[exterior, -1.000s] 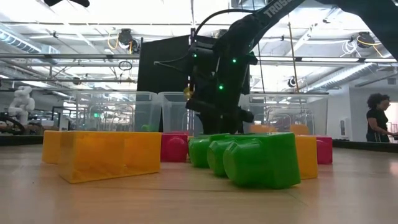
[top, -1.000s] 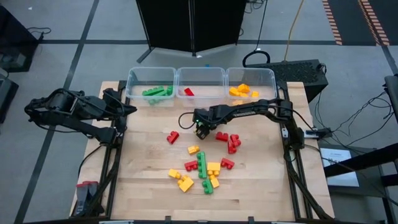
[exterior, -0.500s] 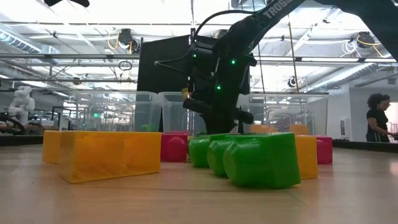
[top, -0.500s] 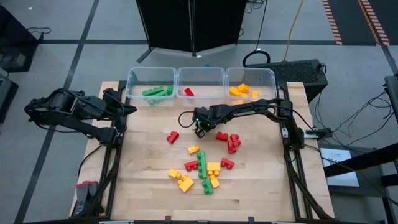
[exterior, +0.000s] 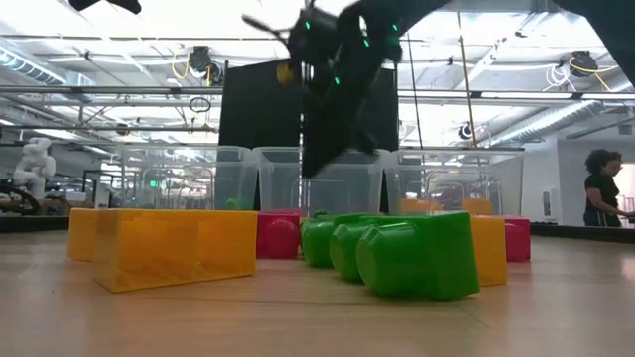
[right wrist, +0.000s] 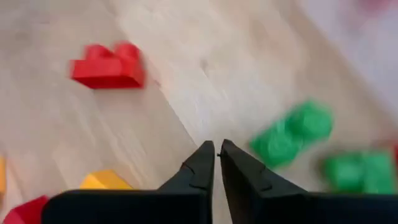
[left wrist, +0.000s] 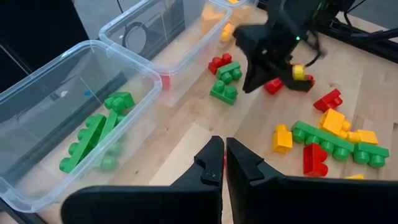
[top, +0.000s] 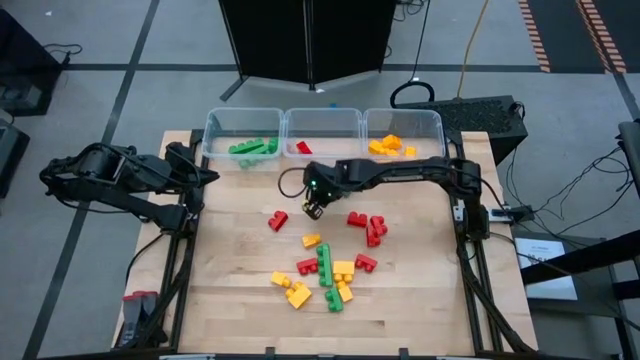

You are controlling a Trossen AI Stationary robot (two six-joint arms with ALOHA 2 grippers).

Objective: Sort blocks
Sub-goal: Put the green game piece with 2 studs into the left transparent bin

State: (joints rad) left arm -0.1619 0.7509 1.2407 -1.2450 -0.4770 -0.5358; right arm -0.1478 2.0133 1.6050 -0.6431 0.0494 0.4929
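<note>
My right gripper (top: 313, 207) (right wrist: 216, 148) hangs shut above the middle of the table, nothing between its fingers. Two green blocks (right wrist: 289, 137) (left wrist: 225, 81) lie on the wood just beyond it toward the bins; in the high view the arm hides them. Below the gripper are a red block (top: 277, 220) (right wrist: 109, 65) and a yellow block (top: 311, 240). More red, green and yellow blocks (top: 325, 272) lie scattered toward the near edge. My left gripper (top: 205, 175) (left wrist: 224, 149) waits shut over the table's left edge.
Three clear bins stand along the far edge: the left bin (top: 243, 125) holds green blocks, the middle bin (top: 322, 125) one red block, the right bin (top: 403, 125) yellow ones. A group of red blocks (top: 368, 226) lies right of the gripper. A person (exterior: 603, 188) stands in the room behind.
My right gripper has risen from just above the tabletop to well above the blocks and shifted slightly toward the table's left edge, tipping as it rose. It carries nothing up. The blocks lie as before.
</note>
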